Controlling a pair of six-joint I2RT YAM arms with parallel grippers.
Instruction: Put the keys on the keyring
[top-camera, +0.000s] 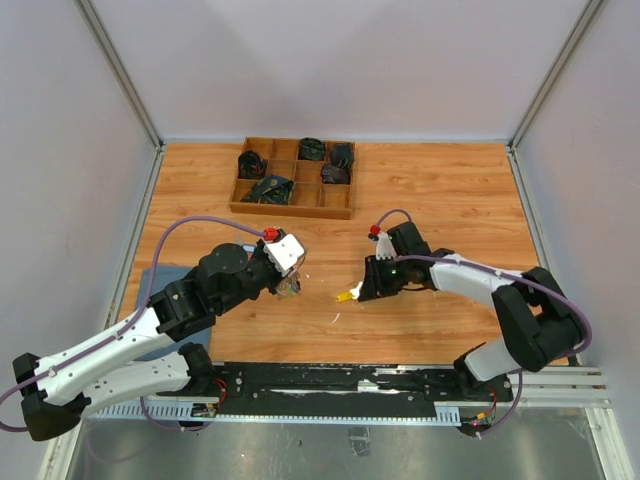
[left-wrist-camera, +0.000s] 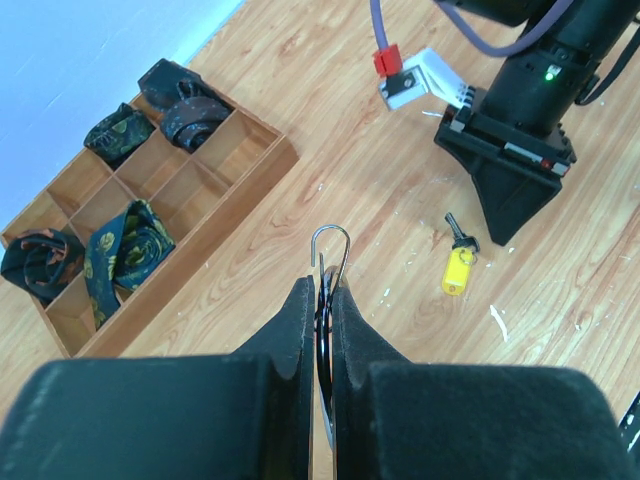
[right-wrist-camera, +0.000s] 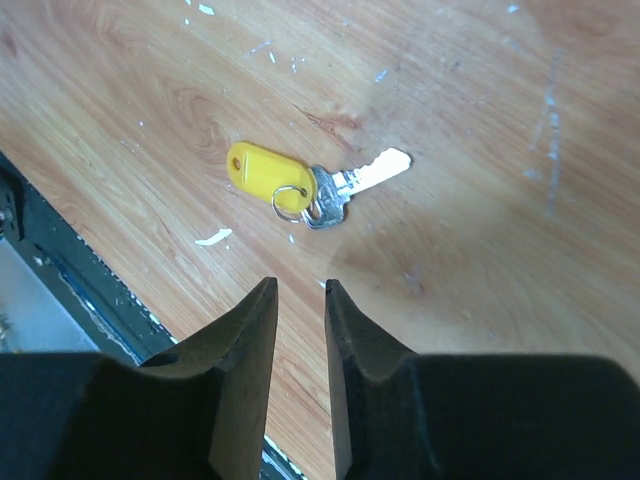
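My left gripper (top-camera: 291, 284) (left-wrist-camera: 325, 287) is shut on the keyring (left-wrist-camera: 331, 241). The ring's thin silver wire loop sticks out past the fingertips, held above the table. A silver key with a yellow plastic tag (right-wrist-camera: 300, 182) lies flat on the wood; it also shows in the top view (top-camera: 345, 296) and the left wrist view (left-wrist-camera: 457, 270). My right gripper (top-camera: 360, 292) (right-wrist-camera: 300, 286) hovers just beside it, jaws a little apart and empty, tips pointing at the key. No green or blue key is in view.
A wooden compartment tray (top-camera: 293, 210) (left-wrist-camera: 215, 262) stands at the back, holding several dark folded cloths. A blue mat (top-camera: 150, 285) lies under my left arm. White flecks dot the wood near the key. A black rail runs along the near edge (top-camera: 330, 380).
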